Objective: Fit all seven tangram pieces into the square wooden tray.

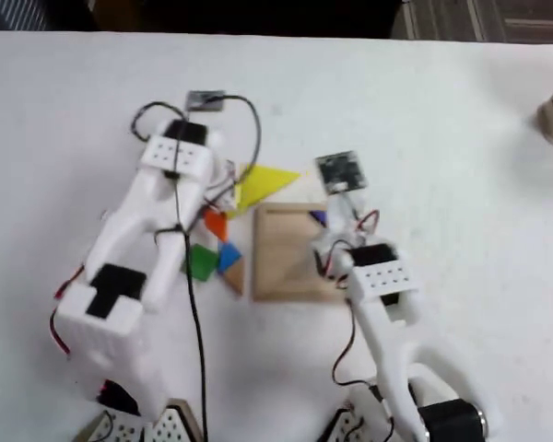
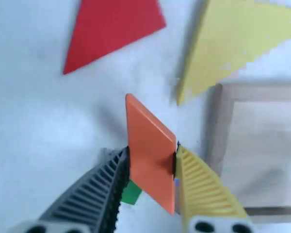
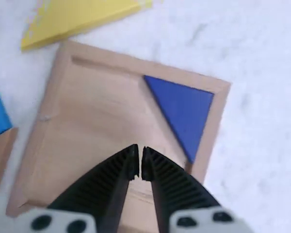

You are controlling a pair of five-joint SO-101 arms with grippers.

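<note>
The left gripper (image 2: 151,155) clamps an orange parallelogram tile (image 2: 148,145) on edge, just left of the square wooden tray (image 1: 281,267) at the centre of the high view. One dark blue triangle (image 3: 184,109) lies flat in a tray corner. The right gripper (image 3: 139,159) hangs over the tray floor, jaws almost together and empty. A large yellow triangle (image 1: 263,182) sits by the tray's upper-left corner. Filling has barely begun. Next, the orange tile likely needs carrying over the rim and laying flat, clear of the right arm.
</note>
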